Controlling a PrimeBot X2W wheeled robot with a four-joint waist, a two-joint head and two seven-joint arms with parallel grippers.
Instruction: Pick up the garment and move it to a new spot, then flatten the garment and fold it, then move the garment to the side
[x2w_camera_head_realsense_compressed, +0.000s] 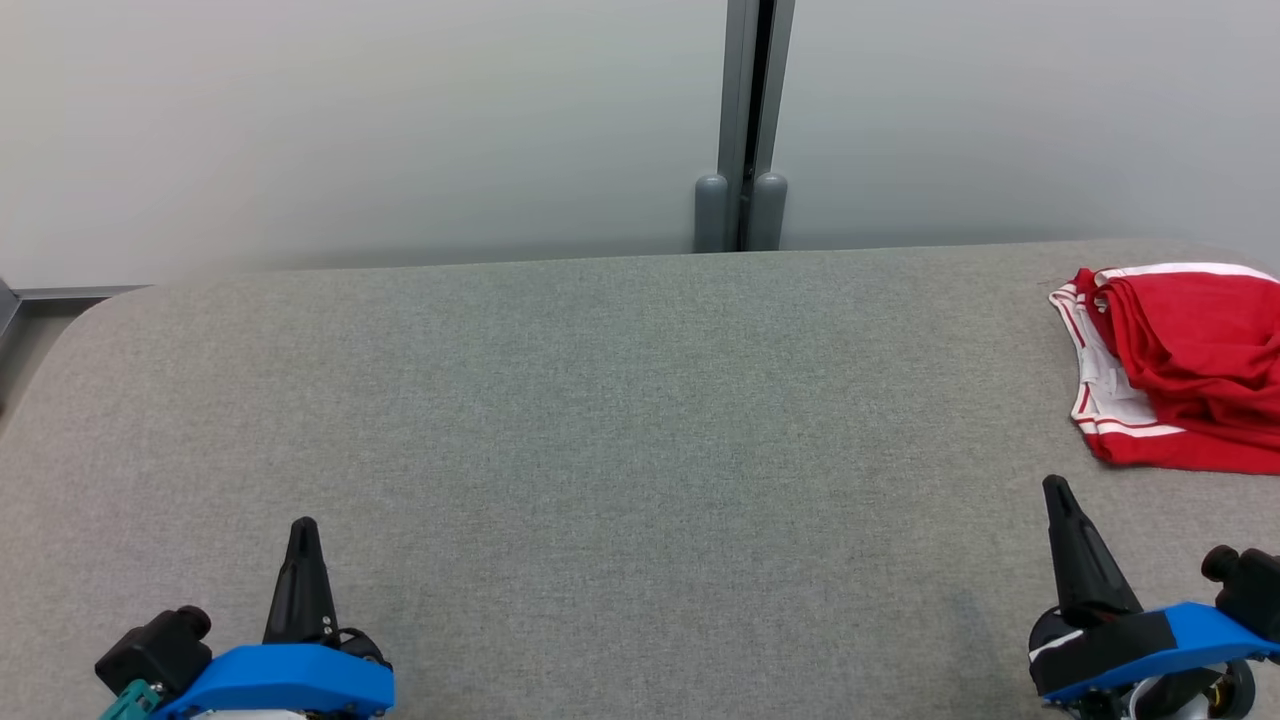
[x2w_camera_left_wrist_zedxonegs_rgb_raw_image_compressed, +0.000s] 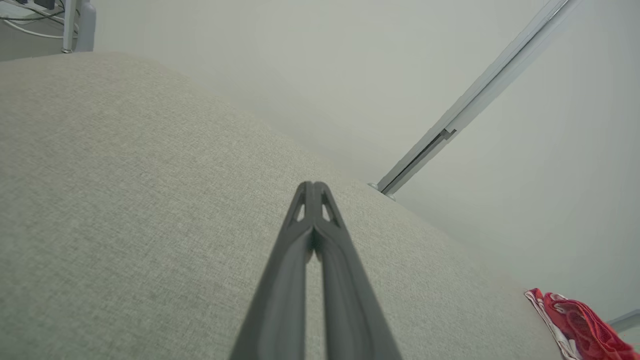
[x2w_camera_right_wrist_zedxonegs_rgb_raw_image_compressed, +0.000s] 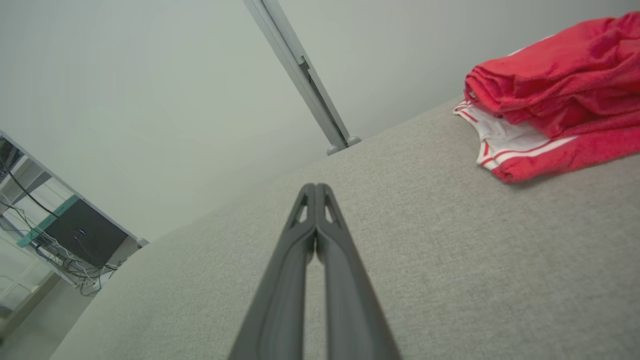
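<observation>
A red garment (x2w_camera_head_realsense_compressed: 1190, 360) with white trim lies folded at the far right of the grey fabric-covered table (x2w_camera_head_realsense_compressed: 600, 420), partly cut off by the head view's right edge. It also lies at the lower right of the left wrist view as the garment (x2w_camera_left_wrist_zedxonegs_rgb_raw_image_compressed: 580, 325) and at the upper right of the right wrist view as the garment (x2w_camera_right_wrist_zedxonegs_rgb_raw_image_compressed: 555, 100). My left gripper (x2w_camera_head_realsense_compressed: 303, 528) rests at the lower left, shut and empty, its fingers (x2w_camera_left_wrist_zedxonegs_rgb_raw_image_compressed: 320, 260) pressed together. My right gripper (x2w_camera_head_realsense_compressed: 1055, 487) sits at the lower right, shut and empty, a short way in front of the garment, fingers (x2w_camera_right_wrist_zedxonegs_rgb_raw_image_compressed: 325, 260) touching.
A pale wall with a grey vertical post (x2w_camera_head_realsense_compressed: 745, 130) stands behind the table's far edge. The table's left corner is rounded (x2w_camera_head_realsense_compressed: 90, 310). A dark box with cables (x2w_camera_right_wrist_zedxonegs_rgb_raw_image_compressed: 75, 235) sits on the floor beyond the table's left end.
</observation>
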